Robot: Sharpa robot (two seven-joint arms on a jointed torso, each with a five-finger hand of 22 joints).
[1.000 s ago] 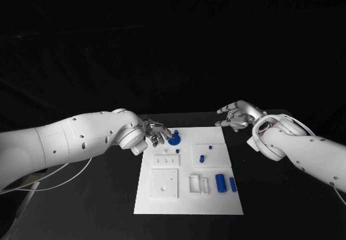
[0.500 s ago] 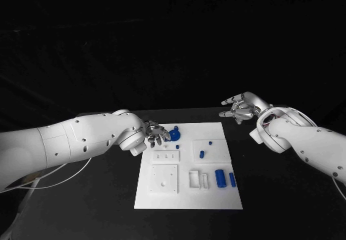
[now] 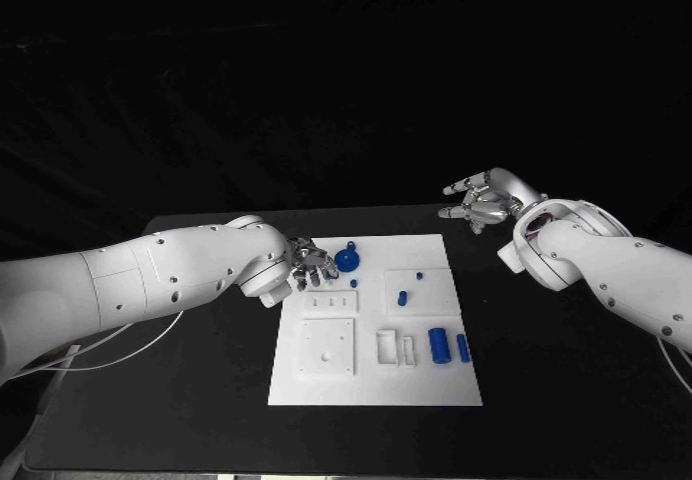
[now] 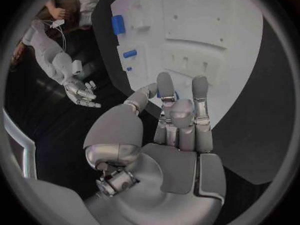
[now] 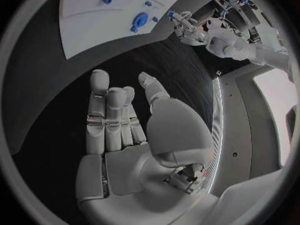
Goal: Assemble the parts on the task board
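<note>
The white task board [image 3: 433, 378] lies in the middle of the black table. A round blue part [image 3: 348, 261] with a short peg on top sits near the board's far left corner. My left hand [image 3: 307, 263] hovers at that corner with its fingers stretched out, the tips right beside the round part; a bit of blue shows between the fingers [image 4: 195, 92]. It grips a small blue piece. My right hand [image 3: 483, 200] is raised beyond the board's far right corner, fingers apart and empty [image 5: 119, 120].
A blue cylinder [image 3: 437, 346] and a blue bar [image 3: 463, 347] lie side by side on the board's right half. A small blue piece [image 3: 402, 297] sits farther back. White raised blocks [image 3: 327, 346] occupy the left half. Black table surrounds the board.
My right hand is still raised beyond the board's far right corner. My left hand stays beside the round blue part. The camera has shifted a little.
</note>
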